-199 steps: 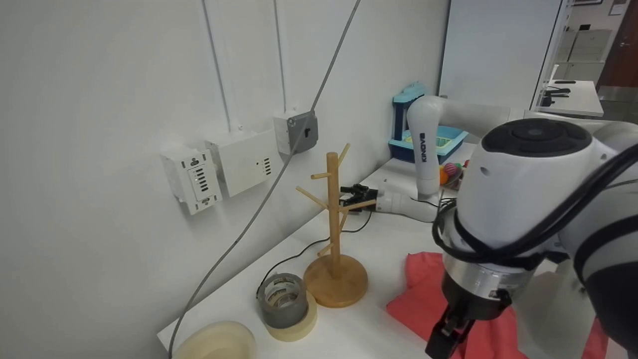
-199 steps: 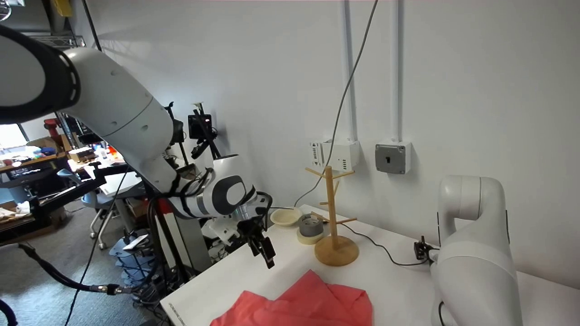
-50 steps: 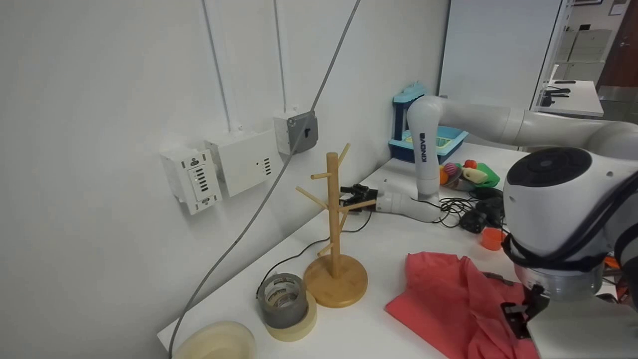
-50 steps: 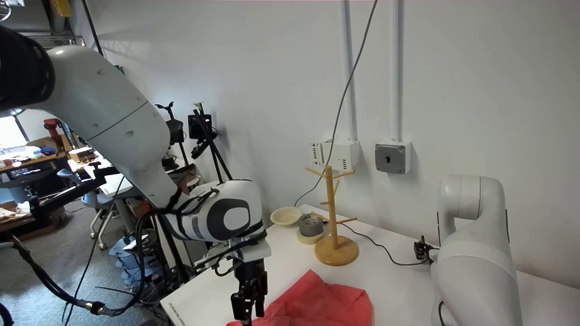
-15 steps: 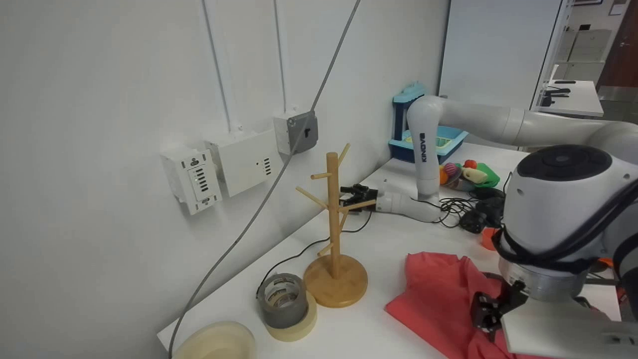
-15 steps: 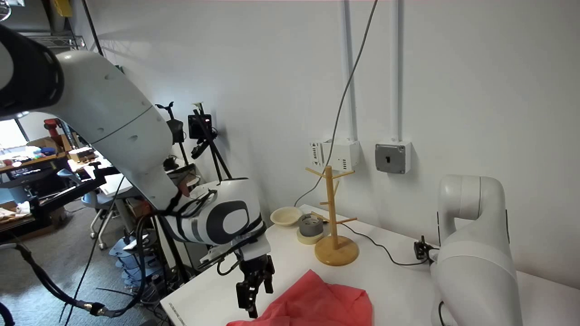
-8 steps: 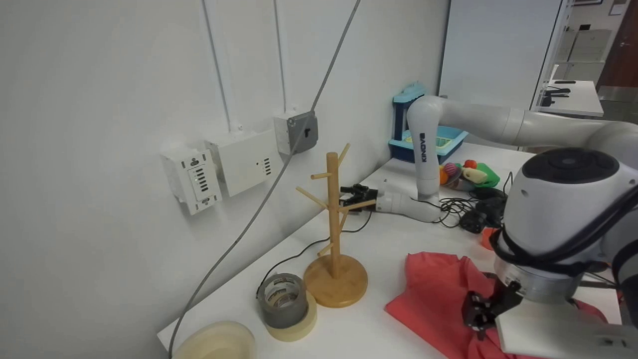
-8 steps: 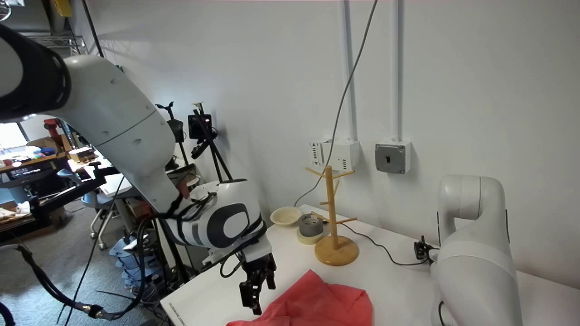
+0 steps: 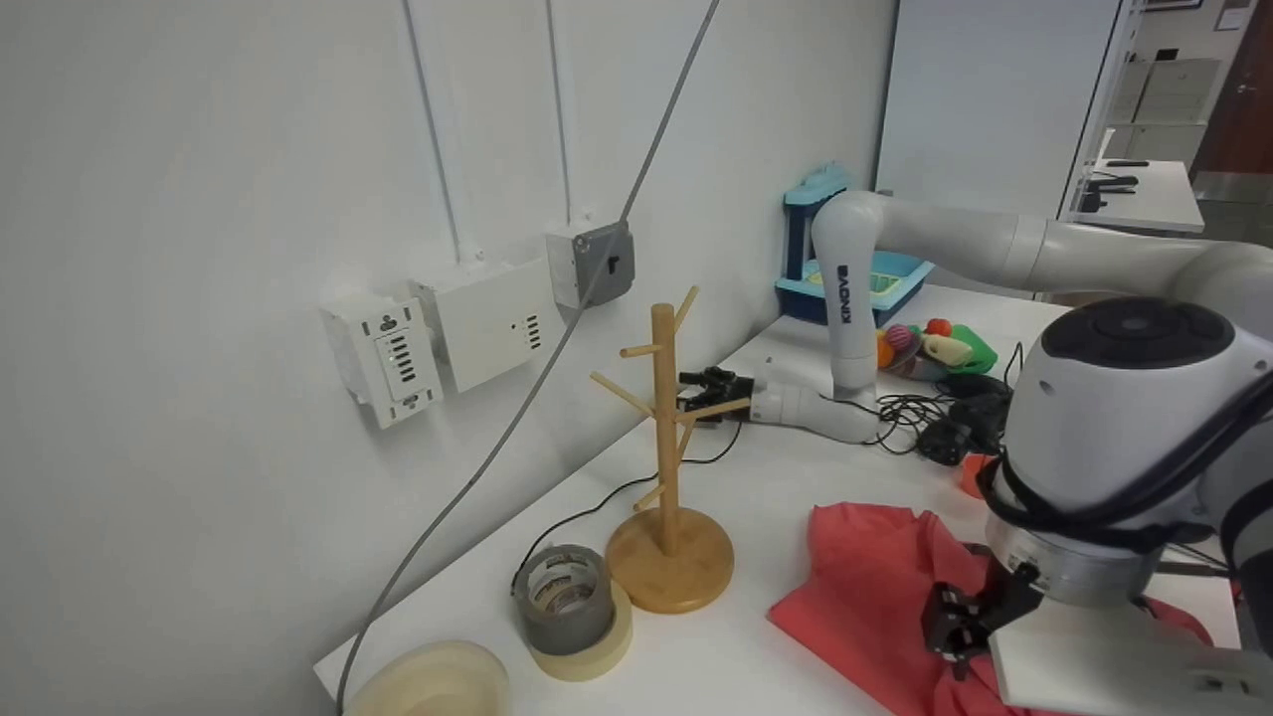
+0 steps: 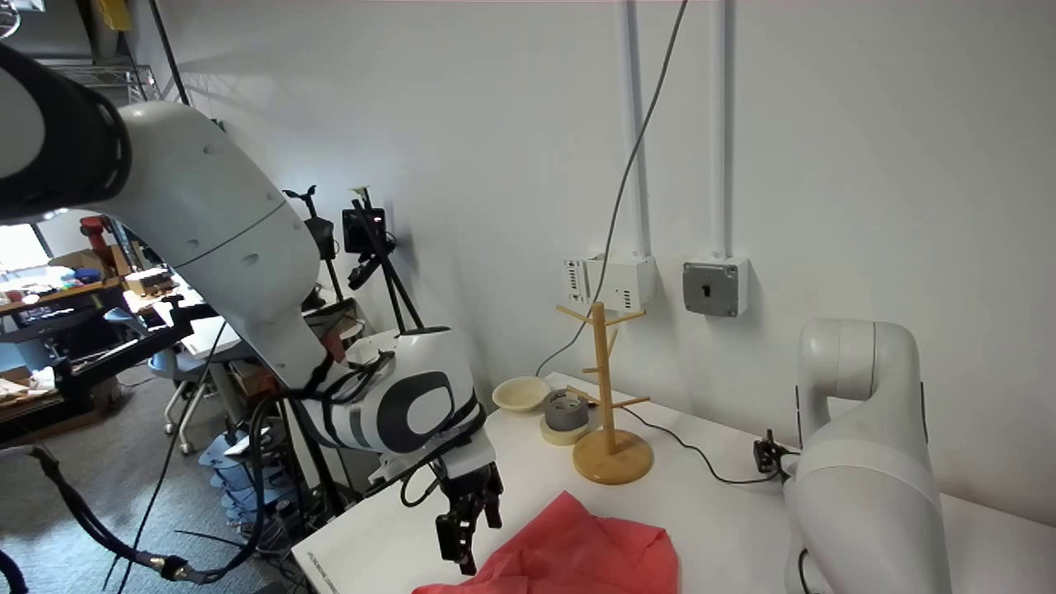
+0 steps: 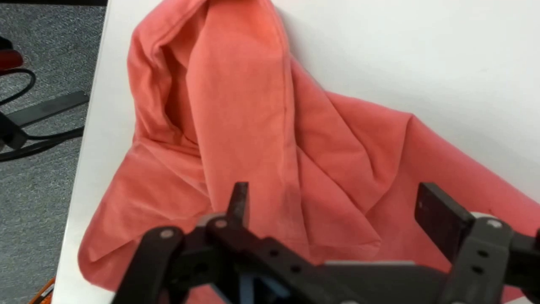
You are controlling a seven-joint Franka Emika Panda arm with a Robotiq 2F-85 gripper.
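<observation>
A rumpled red cloth lies in folds on the white table, also visible in both exterior views. Above it, my gripper stands open, its black fingers wide apart. Only the cloth's surface shows below and between them; nothing is held. In an exterior view the gripper tilts downward beside the cloth's left part, its tips seemingly just off the fabric. The wrist housing hides some of the cloth in an exterior view.
A wooden peg stand, stacked tape rolls and a cream bowl stand along the wall. A second white arm, cables, an orange cup and toy food lie farther along. The table edge runs beside the cloth.
Over the last second my open gripper has shifted slightly across the cloth, then nearly stopped. Compared with the oldest frames, the arm stands elsewhere and the cloth's left fold has changed shape.
</observation>
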